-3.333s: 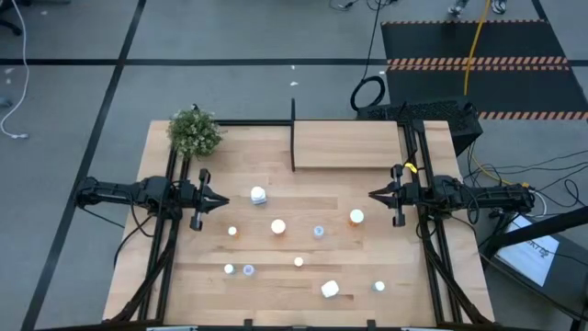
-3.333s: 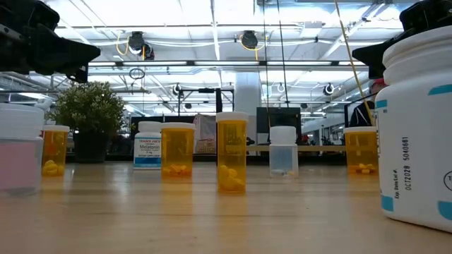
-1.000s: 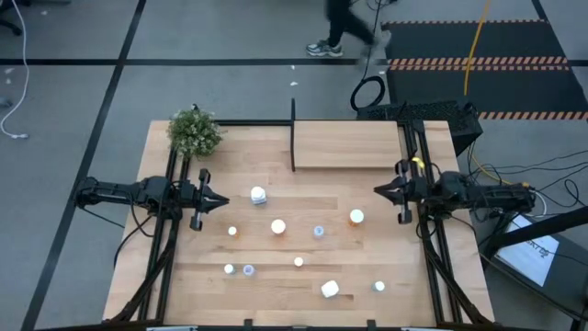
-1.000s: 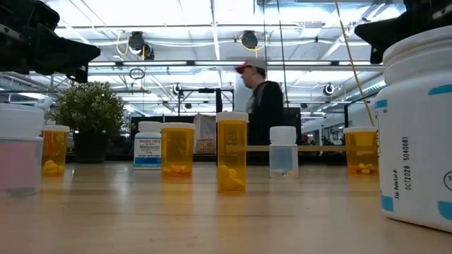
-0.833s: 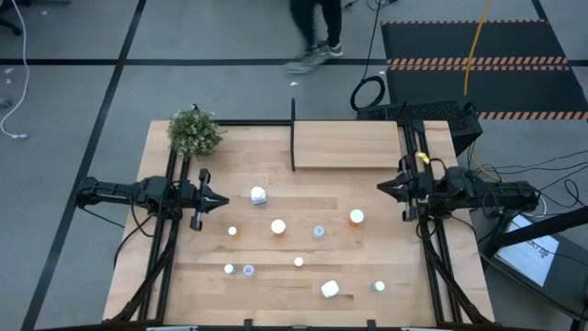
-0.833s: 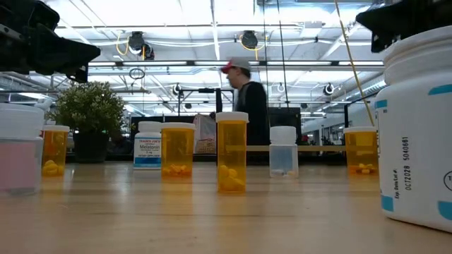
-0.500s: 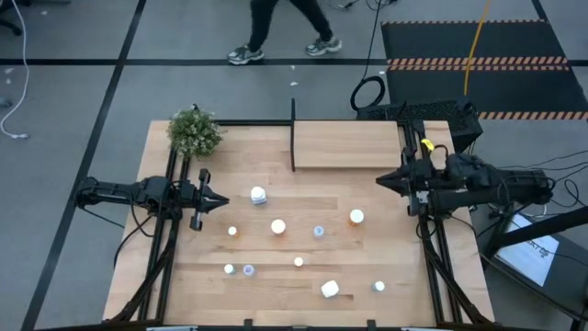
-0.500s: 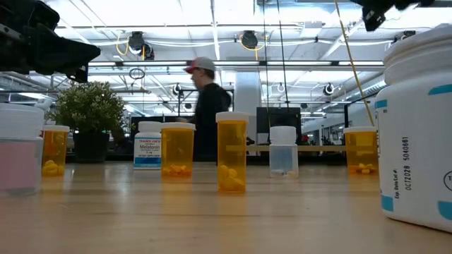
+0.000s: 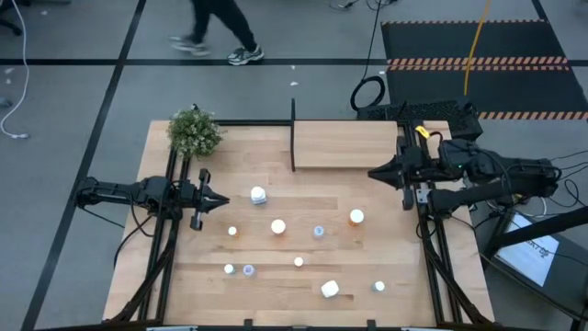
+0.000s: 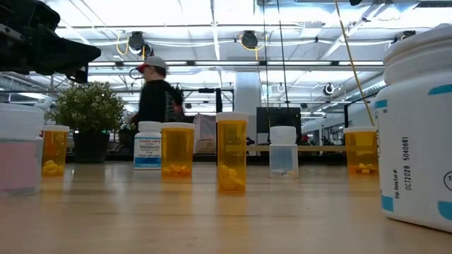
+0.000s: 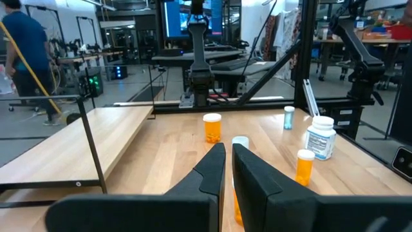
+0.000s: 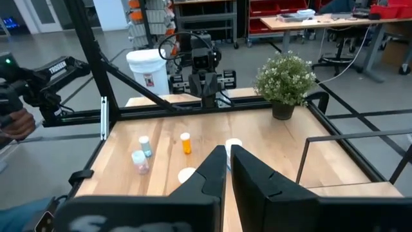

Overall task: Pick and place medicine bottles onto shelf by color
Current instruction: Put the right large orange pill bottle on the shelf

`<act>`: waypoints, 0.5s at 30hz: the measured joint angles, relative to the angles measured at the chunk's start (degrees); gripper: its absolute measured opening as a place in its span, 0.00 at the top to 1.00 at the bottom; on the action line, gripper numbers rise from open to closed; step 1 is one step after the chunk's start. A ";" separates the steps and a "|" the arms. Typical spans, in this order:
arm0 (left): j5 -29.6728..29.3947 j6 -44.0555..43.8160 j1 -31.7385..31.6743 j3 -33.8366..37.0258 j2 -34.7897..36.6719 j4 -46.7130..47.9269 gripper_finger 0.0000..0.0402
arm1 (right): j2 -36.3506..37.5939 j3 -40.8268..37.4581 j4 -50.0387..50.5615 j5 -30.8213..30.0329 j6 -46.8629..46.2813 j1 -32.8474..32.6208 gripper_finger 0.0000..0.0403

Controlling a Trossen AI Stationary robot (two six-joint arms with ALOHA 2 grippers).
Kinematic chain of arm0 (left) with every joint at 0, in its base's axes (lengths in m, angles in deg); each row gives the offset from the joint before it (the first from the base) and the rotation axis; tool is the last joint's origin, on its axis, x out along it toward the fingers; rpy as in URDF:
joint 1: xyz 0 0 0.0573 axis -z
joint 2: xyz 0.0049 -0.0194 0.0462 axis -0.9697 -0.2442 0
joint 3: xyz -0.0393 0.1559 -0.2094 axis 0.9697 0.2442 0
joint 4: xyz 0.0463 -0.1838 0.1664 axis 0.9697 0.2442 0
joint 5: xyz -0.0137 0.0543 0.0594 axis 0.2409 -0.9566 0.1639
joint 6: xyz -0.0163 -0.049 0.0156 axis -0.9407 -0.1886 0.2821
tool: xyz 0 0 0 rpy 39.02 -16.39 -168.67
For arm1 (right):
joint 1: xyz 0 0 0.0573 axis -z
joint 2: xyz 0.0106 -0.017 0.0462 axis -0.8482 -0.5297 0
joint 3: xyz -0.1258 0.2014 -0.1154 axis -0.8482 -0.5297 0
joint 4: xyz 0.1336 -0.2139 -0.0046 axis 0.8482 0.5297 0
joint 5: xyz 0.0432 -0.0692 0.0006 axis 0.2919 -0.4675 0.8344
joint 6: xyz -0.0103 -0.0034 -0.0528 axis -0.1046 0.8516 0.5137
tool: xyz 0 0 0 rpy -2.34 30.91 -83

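Your right gripper [image 9: 371,172] hung with fingers together, holding nothing, just off the shelf's [image 9: 346,145] front right corner and above the table [image 9: 184,276]. Your left gripper [image 9: 226,199], also closed and empty, waited near the table's left edge. The shelf stood bare, while the bottles [image 9: 277,226] were scattered upright across the table in front of it. A person [image 10: 157,99] walked behind the plant [image 9: 195,132]

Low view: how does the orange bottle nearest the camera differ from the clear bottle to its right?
The orange bottle has amber walls and yellow pills at its base; the clear bottle is see-through and colourless, with a few small pills at its base. The orange bottle looks taller and nearer; the clear bottle looks shorter and farther back. Both stand upright with white caps.
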 joint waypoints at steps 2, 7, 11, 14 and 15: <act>-0.02 -0.40 0.00 0.00 0.00 -0.05 0.92 | -0.27 -0.01 0.21 0.00 -0.04 0.01 0.96; -3.41 -5.65 0.00 -0.06 -0.56 -0.46 0.92 | -0.45 -0.01 0.23 0.00 -0.16 0.01 0.96; -4.24 -8.85 0.00 -2.52 -3.24 -0.05 0.92 | -0.45 -0.01 0.23 0.00 -0.16 0.01 0.96; -4.24 -10.14 0.00 -6.81 -7.22 0.54 0.92 | -0.55 -0.01 0.23 -0.02 -0.16 0.01 0.96; -4.24 -10.11 0.00 -8.62 -8.94 0.76 0.92 | -0.69 -0.01 0.21 -0.02 -0.16 -0.01 0.96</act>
